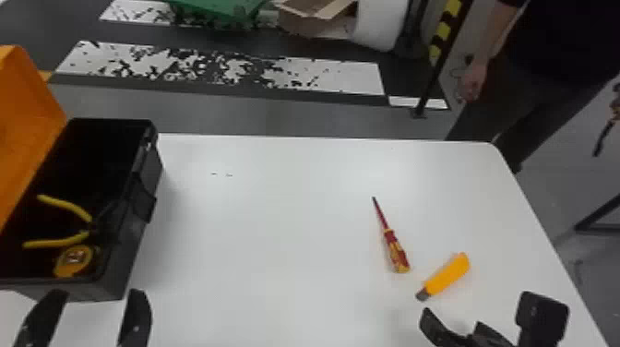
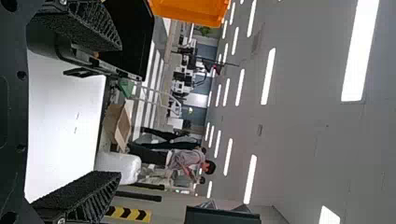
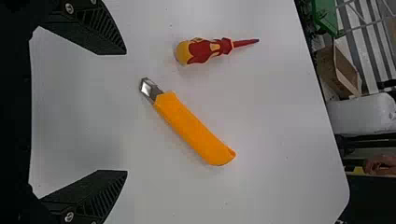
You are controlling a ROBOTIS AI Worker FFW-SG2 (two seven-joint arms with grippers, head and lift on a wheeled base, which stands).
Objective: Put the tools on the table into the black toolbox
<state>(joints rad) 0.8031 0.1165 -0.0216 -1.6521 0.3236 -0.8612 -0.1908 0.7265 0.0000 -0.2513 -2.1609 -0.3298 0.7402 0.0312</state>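
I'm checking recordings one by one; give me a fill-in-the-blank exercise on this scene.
1. The utility knife lies near a red-and-yellow ____.
2. The tape measure lies ____ the black toolbox.
3. The toolbox's open lid is coloured ____.
4. The gripper nearer the knife is the robot's ____ one.

Missing words: screwdriver; inside; orange; right

From here, the robot's left jaws (image 1: 98, 292) reach forward into the near left of the scene, tips well apart, with a wide gap between. The right jaws (image 1: 452, 318) sit at the near right, also spread, angled down more steeply than the left. A squarish black block (image 1: 542, 310) stands upright just beside them. Both pairs are black, with ribbed sides.
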